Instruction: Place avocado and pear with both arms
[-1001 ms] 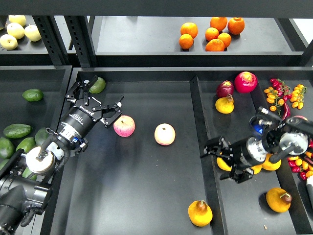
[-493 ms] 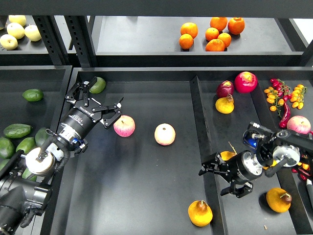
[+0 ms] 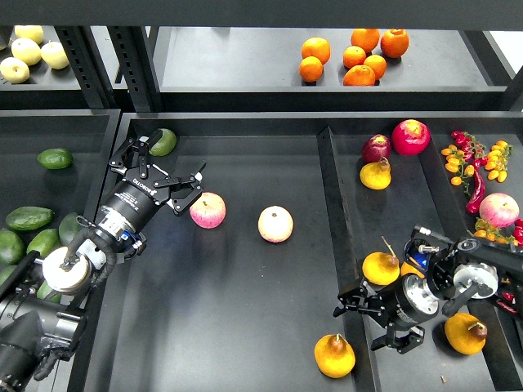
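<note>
Both my grippers hang wide and empty, the left gripper [image 3: 160, 171] by the avocado [image 3: 163, 142] at the tray's far left corner, the right gripper [image 3: 369, 314] just above the pear [image 3: 335, 356] at its near edge, not yet picked up.

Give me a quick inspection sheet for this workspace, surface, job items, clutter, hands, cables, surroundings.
Surface: black tray, divider down its right part.
Job's things: avocado at the tray's back left corner; pear at the front, beside the divider.
Clutter: two apples mid-tray; more pears, red fruit and chillies right of the divider.
Hands: left hand open, empty, between avocado and apple; right hand open, empty, above the pear.
Cables: nothing seen.
Surroundings: oranges on the back shelf; avocados in the left bin.
</note>
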Robot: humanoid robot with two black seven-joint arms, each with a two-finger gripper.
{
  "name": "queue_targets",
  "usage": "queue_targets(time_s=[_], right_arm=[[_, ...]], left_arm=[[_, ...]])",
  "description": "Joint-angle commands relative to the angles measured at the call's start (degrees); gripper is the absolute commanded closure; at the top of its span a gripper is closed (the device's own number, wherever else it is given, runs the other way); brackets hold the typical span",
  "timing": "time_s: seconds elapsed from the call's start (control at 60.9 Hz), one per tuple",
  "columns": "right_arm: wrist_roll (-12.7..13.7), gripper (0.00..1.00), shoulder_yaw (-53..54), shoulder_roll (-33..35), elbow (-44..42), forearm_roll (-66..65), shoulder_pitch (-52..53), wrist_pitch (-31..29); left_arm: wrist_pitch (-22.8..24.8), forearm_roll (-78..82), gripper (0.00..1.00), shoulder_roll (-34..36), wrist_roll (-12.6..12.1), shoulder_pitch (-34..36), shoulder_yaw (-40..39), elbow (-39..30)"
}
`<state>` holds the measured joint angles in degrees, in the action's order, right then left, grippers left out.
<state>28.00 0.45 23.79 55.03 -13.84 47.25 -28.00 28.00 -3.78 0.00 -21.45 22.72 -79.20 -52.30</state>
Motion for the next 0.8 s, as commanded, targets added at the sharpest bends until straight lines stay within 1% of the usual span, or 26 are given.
queue_targets(time_s=[0.0, 0.345, 0.591, 0.69, 0.706, 0.788], right_arm=[[0.0, 0.01, -0.01, -0.93, -0.1, 0.05, -0.58, 0.0], [0.0, 0.01, -0.71, -1.55, -0.01, 0.05, -1.1, 0.0], [0.0, 0.04, -0.71, -1.64, -0.1, -0.04, -1.63, 0.0], [0.0, 0.05, -0.71, -1.72, -0.19, -0.13, -2.24, 0.0], [0.0, 0.07, -0.71, -1.73, -0.27, -0.22, -2.42, 0.0], [0.0, 0.08, -0.71, -2.16, -0.36, -0.22, -2.69, 0.0]], left_arm=[[0.0, 0.0, 0.01, 0.0, 0.0, -0.13, 0.01, 0.01], [0.0, 0.0, 0.01, 0.0, 0.0, -0.13, 0.01, -0.08], [0.0, 0.0, 0.01, 0.0, 0.0, -0.13, 0.01, -0.17], [0.0, 0.0, 0.01, 0.0, 0.0, -0.13, 0.01, -0.26], [0.0, 0.0, 0.01, 0.0, 0.0, -0.13, 0.01, -0.26], [0.0, 0.0, 0.01, 0.0, 0.0, -0.66, 0.09, -0.52]])
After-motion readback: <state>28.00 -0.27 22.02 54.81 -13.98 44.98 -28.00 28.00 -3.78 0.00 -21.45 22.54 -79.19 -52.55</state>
